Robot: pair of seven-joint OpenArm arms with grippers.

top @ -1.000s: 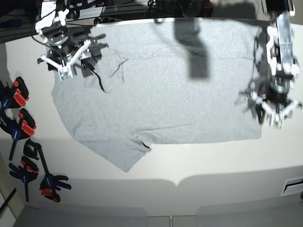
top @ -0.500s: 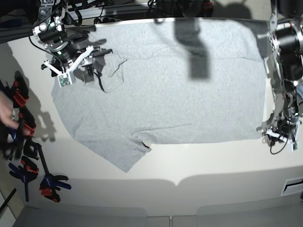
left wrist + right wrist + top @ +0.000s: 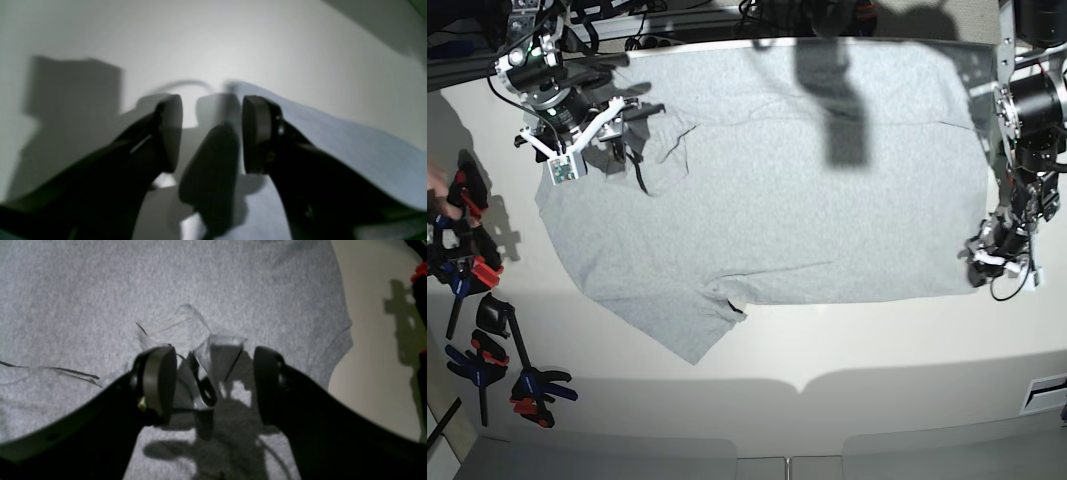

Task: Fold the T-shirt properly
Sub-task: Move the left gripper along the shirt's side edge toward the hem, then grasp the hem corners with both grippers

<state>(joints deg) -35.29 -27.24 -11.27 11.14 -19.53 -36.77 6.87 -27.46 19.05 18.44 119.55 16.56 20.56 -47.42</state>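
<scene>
The T-shirt (image 3: 767, 180) lay spread flat on the table (image 3: 877, 350); my left gripper (image 3: 211, 133) stood agape at its hem corner (cloth just beside one pad); my right gripper (image 3: 213, 386) hovered unclenched above the sleeve end.

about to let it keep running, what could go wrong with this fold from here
The left gripper is open at the T-shirt corner, mostly over bare table; it may close on nothing or only pinch the hem. The right gripper hangs open over mid-fabric, so it might bunch several layers. The lower sleeve lies crooked, risking an uneven fold.
</scene>
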